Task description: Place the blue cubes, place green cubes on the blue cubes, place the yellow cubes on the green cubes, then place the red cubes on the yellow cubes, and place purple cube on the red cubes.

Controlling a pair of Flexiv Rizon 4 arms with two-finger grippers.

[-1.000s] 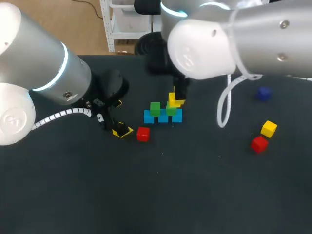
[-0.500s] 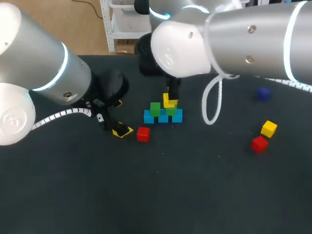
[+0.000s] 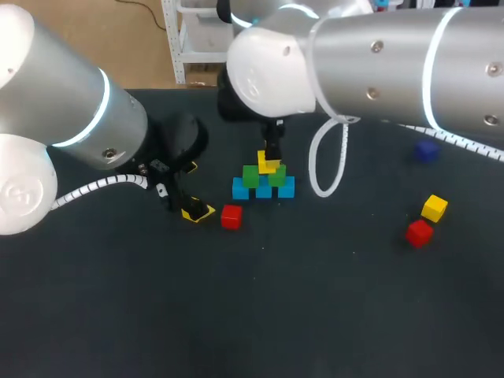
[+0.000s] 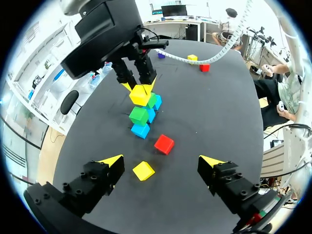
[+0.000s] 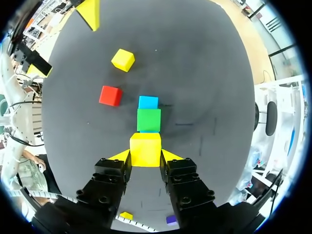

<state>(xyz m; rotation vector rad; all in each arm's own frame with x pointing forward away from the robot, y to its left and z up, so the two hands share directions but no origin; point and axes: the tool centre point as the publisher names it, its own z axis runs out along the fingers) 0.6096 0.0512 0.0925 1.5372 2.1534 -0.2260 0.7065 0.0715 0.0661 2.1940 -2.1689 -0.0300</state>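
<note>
Three blue cubes (image 3: 264, 190) sit in a row mid-table, with two green cubes (image 3: 250, 176) on top of them. My right gripper (image 3: 268, 160) is shut on a yellow cube (image 3: 268, 165), held just above the two green cubes. The right wrist view shows that yellow cube (image 5: 145, 149) between the fingers, with a green cube (image 5: 148, 120) and a blue cube (image 5: 148, 102) beyond it. My left gripper (image 4: 161, 162) is open and well above the table. A second yellow cube (image 4: 144, 170) lies loose on the table, well below its fingers, and a red cube (image 4: 164, 144) lies just ahead.
At the right of the table lie a yellow cube (image 3: 434, 208), a red cube (image 3: 419, 232) and, farther back, a purple cube (image 3: 426, 151). The red cube (image 3: 231, 216) near my left gripper lies in front of the blue row.
My right arm has carried the yellow cube leftward, from above the right green cube to over the middle of the stack. The left arm has not moved.
</note>
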